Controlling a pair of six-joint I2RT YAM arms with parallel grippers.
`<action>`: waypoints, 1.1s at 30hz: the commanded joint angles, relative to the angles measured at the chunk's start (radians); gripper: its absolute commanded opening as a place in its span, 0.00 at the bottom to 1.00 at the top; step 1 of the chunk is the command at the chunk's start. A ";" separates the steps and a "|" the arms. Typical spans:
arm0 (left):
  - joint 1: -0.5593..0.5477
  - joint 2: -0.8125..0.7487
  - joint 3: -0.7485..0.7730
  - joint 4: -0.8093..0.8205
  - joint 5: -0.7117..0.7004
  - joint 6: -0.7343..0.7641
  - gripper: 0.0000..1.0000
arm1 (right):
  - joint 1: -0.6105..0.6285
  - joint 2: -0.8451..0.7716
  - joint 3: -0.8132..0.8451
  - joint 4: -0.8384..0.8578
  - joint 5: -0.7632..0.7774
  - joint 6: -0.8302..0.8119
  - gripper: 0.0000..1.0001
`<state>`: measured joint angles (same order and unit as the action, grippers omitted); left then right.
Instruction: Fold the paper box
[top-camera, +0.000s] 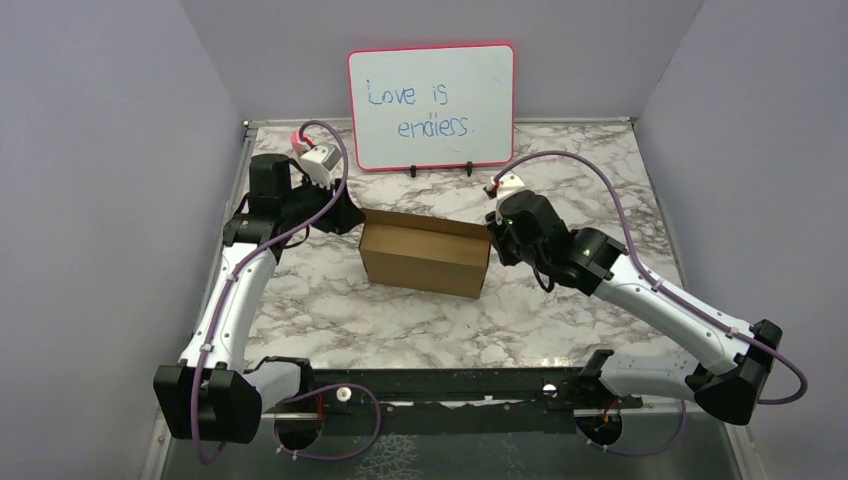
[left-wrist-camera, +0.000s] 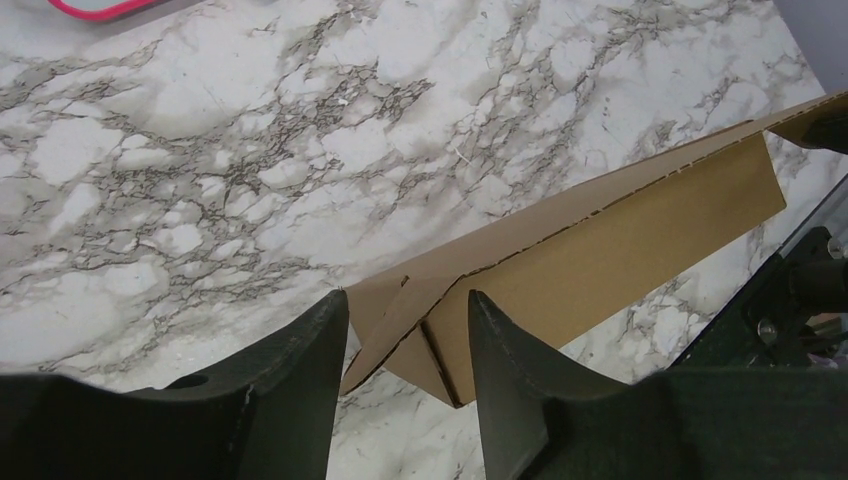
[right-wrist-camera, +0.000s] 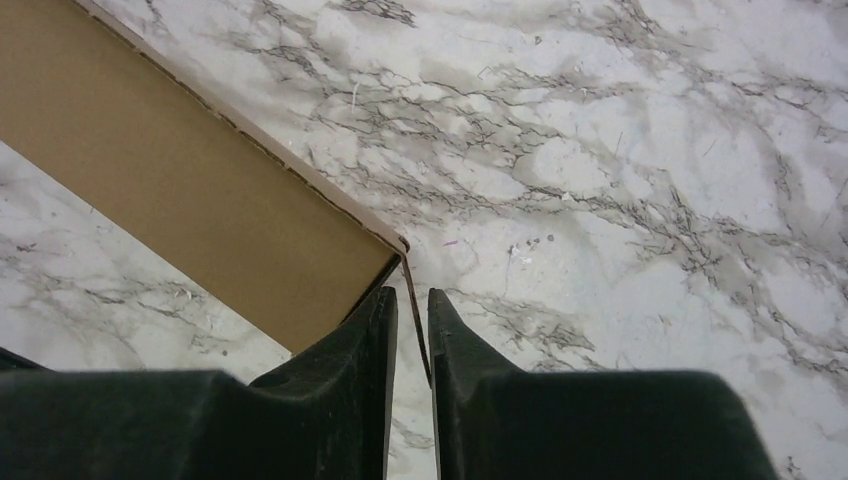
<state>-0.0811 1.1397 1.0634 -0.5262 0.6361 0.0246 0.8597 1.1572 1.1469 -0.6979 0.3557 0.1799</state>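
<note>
The paper box (top-camera: 425, 256) is plain brown cardboard and stands mid-table as a long, partly formed box. My left gripper (top-camera: 345, 215) is at its left end. In the left wrist view the gripper (left-wrist-camera: 405, 300) is open, its fingers (left-wrist-camera: 300, 360) straddling the box's (left-wrist-camera: 600, 250) folded end corner without pinching it. My right gripper (top-camera: 492, 235) is at the box's right end. In the right wrist view it (right-wrist-camera: 412, 295) is closing on the thin edge of an end flap of the box (right-wrist-camera: 200, 200), seen edge-on between the fingertips.
A red-framed whiteboard (top-camera: 432, 107) with handwriting stands at the back of the marble table (top-camera: 600, 180); its corner shows in the left wrist view (left-wrist-camera: 95, 8). Purple walls close in the left, right and back sides. A black rail (top-camera: 450, 385) runs along the near edge.
</note>
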 joint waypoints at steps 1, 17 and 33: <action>-0.009 -0.009 -0.015 -0.009 0.052 -0.010 0.46 | -0.001 0.024 -0.001 0.056 0.044 -0.028 0.16; -0.020 -0.069 -0.044 -0.013 -0.014 -0.167 0.28 | -0.004 0.131 0.071 0.168 0.116 -0.259 0.07; -0.021 -0.090 -0.026 -0.058 -0.142 -0.235 0.16 | -0.036 0.207 0.125 0.176 0.083 -0.260 0.13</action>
<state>-0.0940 1.0695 1.0225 -0.5564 0.5297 -0.1741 0.8322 1.3491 1.2339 -0.5171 0.4385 -0.0757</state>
